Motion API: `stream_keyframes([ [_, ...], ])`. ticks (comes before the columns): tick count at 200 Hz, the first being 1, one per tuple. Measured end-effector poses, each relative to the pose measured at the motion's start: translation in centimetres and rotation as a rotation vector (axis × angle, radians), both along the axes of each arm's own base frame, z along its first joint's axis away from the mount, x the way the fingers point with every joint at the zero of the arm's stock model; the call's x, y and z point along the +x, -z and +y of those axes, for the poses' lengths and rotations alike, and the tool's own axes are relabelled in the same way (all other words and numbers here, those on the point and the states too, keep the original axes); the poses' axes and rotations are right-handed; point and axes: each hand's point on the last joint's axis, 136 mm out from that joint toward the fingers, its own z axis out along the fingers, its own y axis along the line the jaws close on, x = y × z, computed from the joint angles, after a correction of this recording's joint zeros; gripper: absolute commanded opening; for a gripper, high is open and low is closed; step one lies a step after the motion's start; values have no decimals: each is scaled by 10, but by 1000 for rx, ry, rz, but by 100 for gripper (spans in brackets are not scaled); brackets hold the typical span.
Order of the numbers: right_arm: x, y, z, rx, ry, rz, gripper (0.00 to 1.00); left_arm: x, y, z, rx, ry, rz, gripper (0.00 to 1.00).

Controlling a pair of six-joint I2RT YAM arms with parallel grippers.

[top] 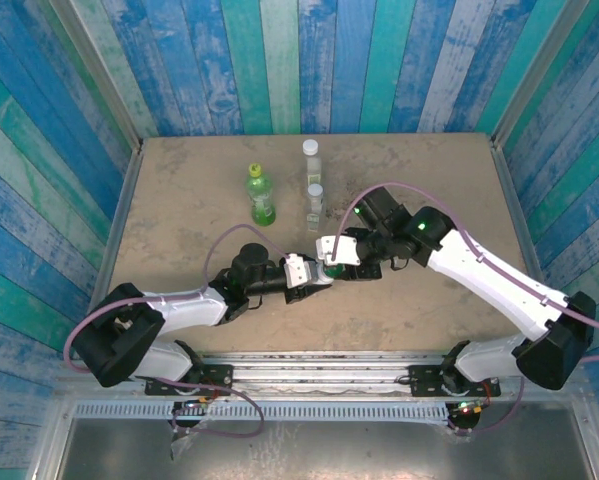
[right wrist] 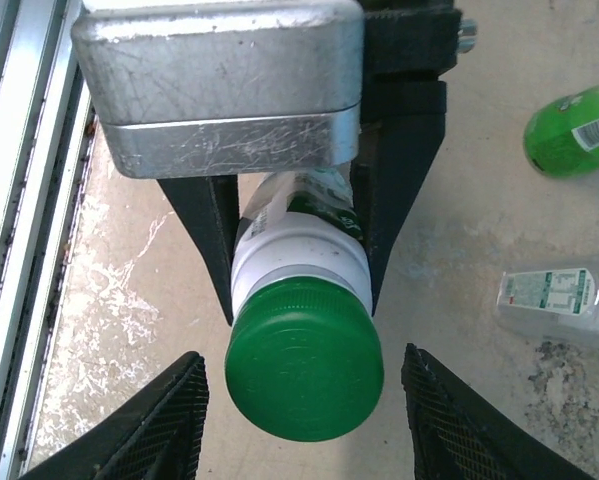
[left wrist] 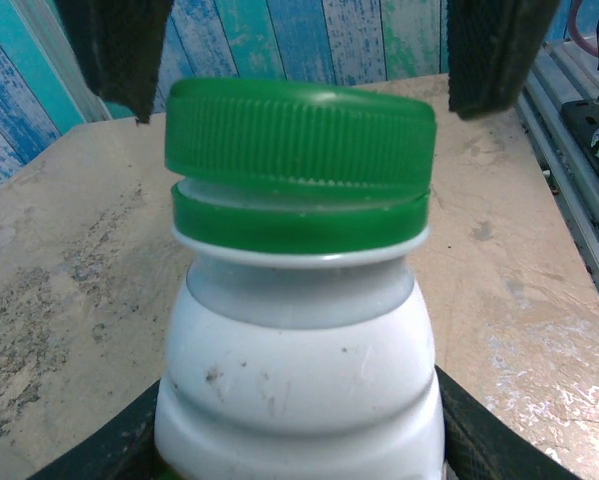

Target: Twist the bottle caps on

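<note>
— What's hidden from me here?
— Your left gripper [top: 317, 272] is clamped on the white bottle [left wrist: 299, 380] near the table's middle. Its fingers cover most of the label, and the print that shows is too small to read.
— And the cap?
— The dark green cap [left wrist: 299, 130] sits crooked on the neck, lifted at 9 o'clock. Your right gripper [right wrist: 304, 355] stands open, one finger on each side, clear of it. The green bottle [top: 262, 195] at 11 o'clock and the clear bottles [top: 315, 200] at 12 carry blurred labels too.

1. Bottle [left wrist: 299, 390] mid table [top: 179, 290], clamped between left gripper [right wrist: 304, 215] jaws.
2. Cap [left wrist: 299, 135] on its neck, tilted, possibly not seated.
3. Right gripper [right wrist: 309, 420] fingers flank cap, not touching.
4. Behind: lone bottle [top: 262, 195] left, bottle pair [top: 315, 203] right, one behind the other.
</note>
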Motion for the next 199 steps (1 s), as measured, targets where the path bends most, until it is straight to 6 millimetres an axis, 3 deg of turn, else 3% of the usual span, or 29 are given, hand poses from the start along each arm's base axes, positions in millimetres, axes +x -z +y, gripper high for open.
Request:
stream_keyframes([
  [49, 1, 8, 1, -22, -11, 11, 46, -1, 0, 0, 1, 3, 2, 47],
  [94, 1, 10, 1, -27, -6, 19, 34, -1, 2, 0, 7, 3, 8, 47],
  [126, 2, 10, 1, -16, 56, 56, 19, -1, 3, 0, 8, 3, 11, 47],
  [159, 5, 12, 3, 70, 284, 146, 1, -1, 5, 1, 15, 0, 17, 47],
  [199, 12, 10, 6, 226, 735, 397, 1, 3, 5, 3, 16, -18, 21, 46],
])
